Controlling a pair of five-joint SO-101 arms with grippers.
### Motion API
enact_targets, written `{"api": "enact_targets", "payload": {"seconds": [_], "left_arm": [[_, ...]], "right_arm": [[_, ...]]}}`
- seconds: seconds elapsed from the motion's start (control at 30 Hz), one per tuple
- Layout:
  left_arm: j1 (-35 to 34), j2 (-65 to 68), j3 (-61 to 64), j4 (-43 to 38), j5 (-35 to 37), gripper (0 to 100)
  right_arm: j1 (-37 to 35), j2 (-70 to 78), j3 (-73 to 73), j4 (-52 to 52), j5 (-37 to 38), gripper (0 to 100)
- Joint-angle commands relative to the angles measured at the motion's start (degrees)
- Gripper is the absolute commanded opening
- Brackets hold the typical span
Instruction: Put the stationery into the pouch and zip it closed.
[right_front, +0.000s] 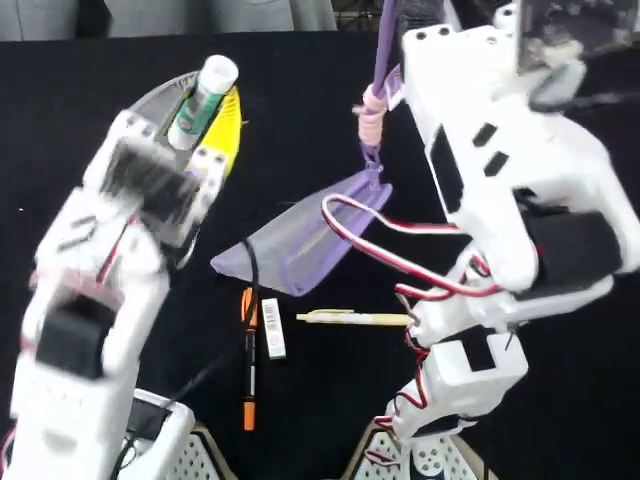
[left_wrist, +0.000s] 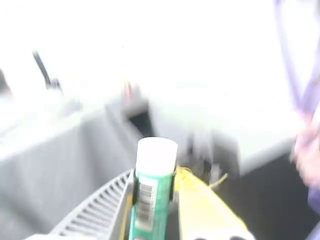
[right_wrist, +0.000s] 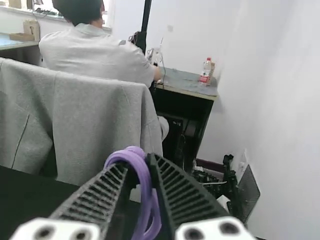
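My left gripper (right_front: 205, 92) is raised over the table's back left, shut on a green glue stick with a white cap (left_wrist: 151, 200) that stands between its grey and yellow fingers. The purple pouch (right_front: 310, 240) hangs slanted from its strap (right_front: 383, 50), with its lower corner on the black table. My right gripper (right_wrist: 141, 175) is shut on that strap's loop (right_wrist: 134, 159), high at the back. In front of the pouch lie an orange pen (right_front: 248, 360), a small white eraser (right_front: 273, 332) and a yellow pen (right_front: 355, 318).
The right arm's body and red-white cables (right_front: 400, 262) hang just right of the pouch and over the yellow pen's end. Both arm bases (right_front: 400, 455) stand at the near edge. A grey-draped chair (right_wrist: 75, 125) sits behind the table.
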Motion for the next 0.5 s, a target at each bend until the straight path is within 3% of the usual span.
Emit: {"api": "enact_targets", "payload": {"seconds": [0.0,0.17,0.33,0.47], "left_arm": [[1.8,-16.7,14.4,-16.0,6.4,3],[1.9,-30.6,29.2,-25.4,13.0,3],[1.9,-40.2,31.3,-25.9,29.8,3],[2.3,-45.2,31.4,-25.4,35.7,3]], "right_arm": [[-1.6,1.1,-0.9,-0.5,-0.1,1.4],[-1.8,1.8,-0.6,-1.4,-0.1,1.4],[-1.8,1.9,-0.7,-1.4,-0.5,1.2],[-4.2,1.9,-0.5,-1.7,-0.5,1.2]]}}
